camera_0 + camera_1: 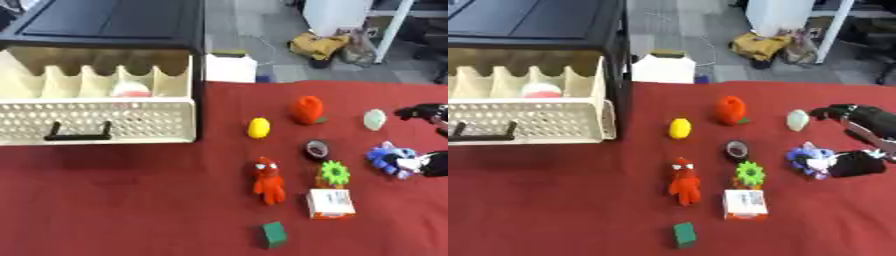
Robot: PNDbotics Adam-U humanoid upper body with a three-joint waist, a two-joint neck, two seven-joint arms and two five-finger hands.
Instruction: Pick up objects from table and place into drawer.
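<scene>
My right hand (870, 120) comes in from the right edge, open. Its fingers (837, 111) reach toward a pale green egg-shaped thing (797, 120), and its thumb (856, 165) lies against a blue and purple soft toy (808, 161). Nothing is held. Also on the red table are a yellow lemon (679, 128), an orange-red fruit (730, 110), a dark tape roll (737, 148), a green gear-shaped piece (749, 173), a red figure (683, 182), a white and orange box (744, 203) and a green block (683, 234). The cream drawer (96, 119) stands pulled open at the left, with a red and white thing (131, 89) in one compartment.
The drawer belongs to a black cabinet (105, 22) at the table's back left. A white box (662, 69) stands behind the table's far edge. Bare red cloth (114, 200) spreads in front of the drawer. Bags and furniture legs are on the floor beyond.
</scene>
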